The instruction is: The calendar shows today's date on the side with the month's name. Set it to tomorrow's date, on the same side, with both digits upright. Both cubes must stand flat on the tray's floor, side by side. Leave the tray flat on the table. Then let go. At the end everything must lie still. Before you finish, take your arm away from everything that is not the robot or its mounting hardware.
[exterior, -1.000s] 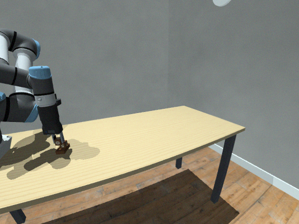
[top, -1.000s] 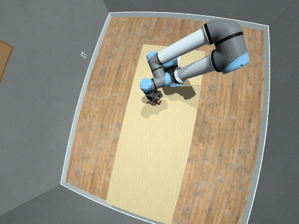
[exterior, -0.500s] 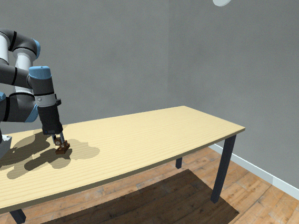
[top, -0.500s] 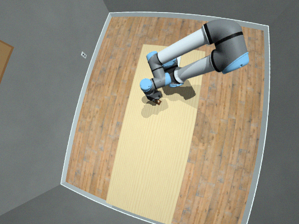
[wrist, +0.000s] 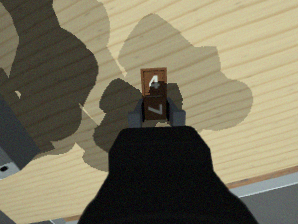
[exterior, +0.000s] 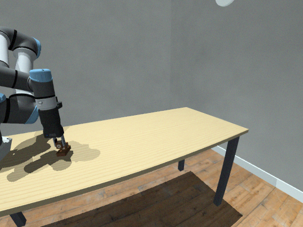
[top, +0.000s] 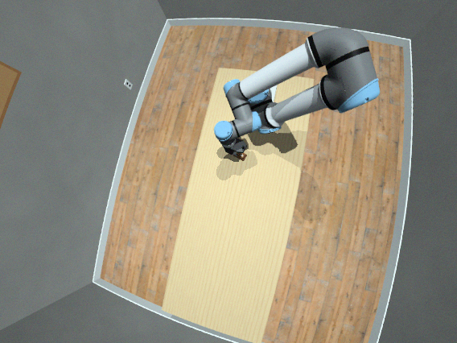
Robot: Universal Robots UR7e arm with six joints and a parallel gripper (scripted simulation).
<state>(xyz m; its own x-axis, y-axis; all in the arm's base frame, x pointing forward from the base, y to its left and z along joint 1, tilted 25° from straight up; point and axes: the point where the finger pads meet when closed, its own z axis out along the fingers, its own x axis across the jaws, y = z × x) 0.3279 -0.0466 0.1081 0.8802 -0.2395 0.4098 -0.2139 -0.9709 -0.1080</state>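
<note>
Calendar tray (top: 244, 159) (exterior: 62, 154) (wrist: 153, 69): reddish-brown, flat on the tabletop. Cube A (exterior: 66, 145) (wrist: 154, 81): brown, in the tray, white 4 on its upper face. Cube B (exterior: 58, 145) (wrist: 155, 108): dark brown, gripped beside A, 7 turned sideways on its upper face, ringlike mark on one side. B's contact with tray floor: indeterminate.
</note>
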